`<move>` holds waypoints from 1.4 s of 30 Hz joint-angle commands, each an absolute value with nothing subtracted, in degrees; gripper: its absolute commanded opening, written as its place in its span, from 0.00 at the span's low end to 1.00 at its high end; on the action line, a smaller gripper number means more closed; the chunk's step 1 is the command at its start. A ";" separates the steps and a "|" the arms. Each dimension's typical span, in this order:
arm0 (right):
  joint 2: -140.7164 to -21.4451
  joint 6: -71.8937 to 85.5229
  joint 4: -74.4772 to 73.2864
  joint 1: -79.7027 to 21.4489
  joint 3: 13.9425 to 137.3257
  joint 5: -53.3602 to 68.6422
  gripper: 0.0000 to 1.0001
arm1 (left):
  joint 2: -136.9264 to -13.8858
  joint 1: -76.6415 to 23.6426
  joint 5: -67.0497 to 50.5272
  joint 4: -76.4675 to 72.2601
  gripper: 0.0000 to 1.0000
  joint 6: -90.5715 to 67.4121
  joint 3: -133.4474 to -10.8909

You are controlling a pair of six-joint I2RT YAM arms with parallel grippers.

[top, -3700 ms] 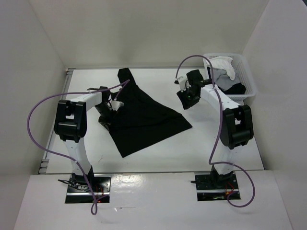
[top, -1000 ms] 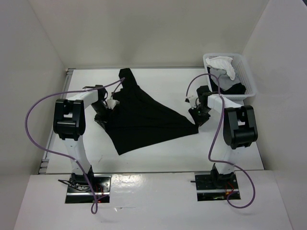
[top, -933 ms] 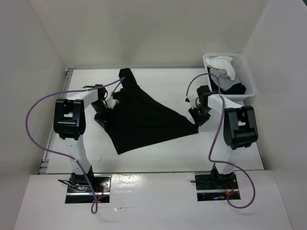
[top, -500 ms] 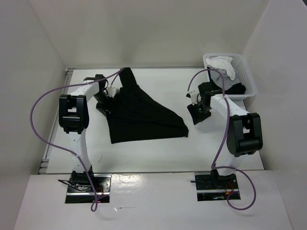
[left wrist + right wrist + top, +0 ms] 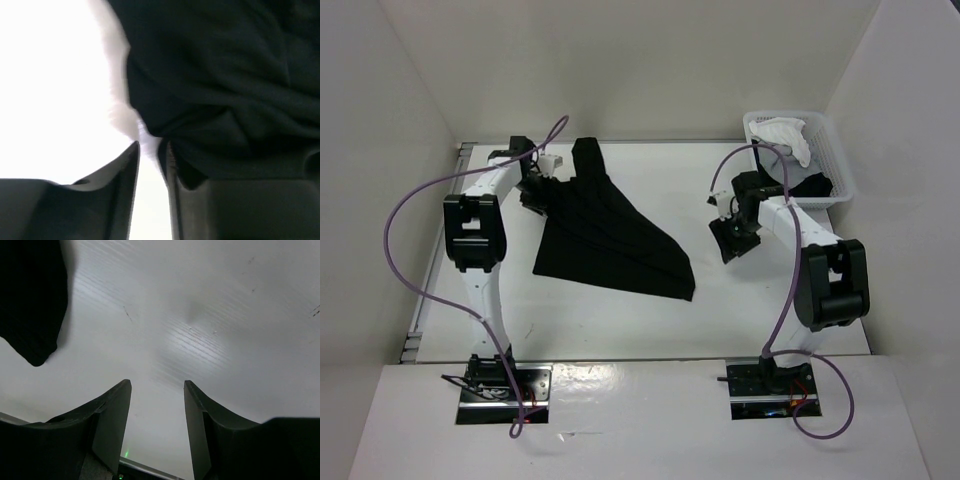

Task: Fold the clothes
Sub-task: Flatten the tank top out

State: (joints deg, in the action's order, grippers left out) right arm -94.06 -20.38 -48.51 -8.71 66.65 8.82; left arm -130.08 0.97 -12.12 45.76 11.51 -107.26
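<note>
The clothes (image 5: 610, 230), a plain black top, lie spread flat on the white table, from the back centre to a corner at the front right. My left gripper (image 5: 534, 190) sits at the top's back left edge. In the left wrist view its jaws (image 5: 151, 147) stand slightly open with white table showing in the gap, and the black fabric (image 5: 215, 75) drapes against the outside of the right finger. My right gripper (image 5: 730, 240) hovers to the right of the top, apart from it. It is open (image 5: 157, 383) over bare table, with one corner of the top (image 5: 30, 305) off to its left.
A white basket (image 5: 835, 160) stands at the back right corner, holding a white garment (image 5: 782, 135) and darker cloth. White walls enclose the table on three sides. Purple cables loop from both arms.
My left arm has swung toward the back left, dragging the top with it, and its jaws have opened from shut. The right gripper has widened, and the top's right corner has slid away from it.
</note>
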 commanded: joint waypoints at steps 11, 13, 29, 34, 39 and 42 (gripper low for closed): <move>-98.60 -19.16 -49.05 -23.80 74.35 13.97 0.55 | -102.59 7.12 -16.00 51.23 0.80 14.85 -84.77; -99.92 -19.16 -48.43 -24.35 75.06 14.76 0.45 | -100.91 7.12 -16.00 51.24 0.74 15.56 -79.92; -108.19 -19.16 -43.69 -31.03 78.84 15.91 0.00 | -96.42 6.50 -17.58 49.92 0.27 14.42 -66.80; -111.87 -19.16 -41.31 -31.03 78.84 15.39 0.00 | -97.47 6.50 -17.05 49.39 0.27 13.80 -66.80; -115.13 -19.16 -39.90 -31.03 81.55 15.38 0.00 | -99.40 6.50 -16.52 48.87 0.28 13.18 -67.41; -116.89 -19.16 -39.38 -31.03 83.31 14.77 0.00 | -100.80 6.50 -15.21 48.87 0.38 12.05 -68.03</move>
State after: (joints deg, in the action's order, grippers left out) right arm -115.07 -19.07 -42.94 -30.92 80.49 15.51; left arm -98.85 6.52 -15.55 49.12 13.52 -66.65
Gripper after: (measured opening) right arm 0.012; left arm 0.365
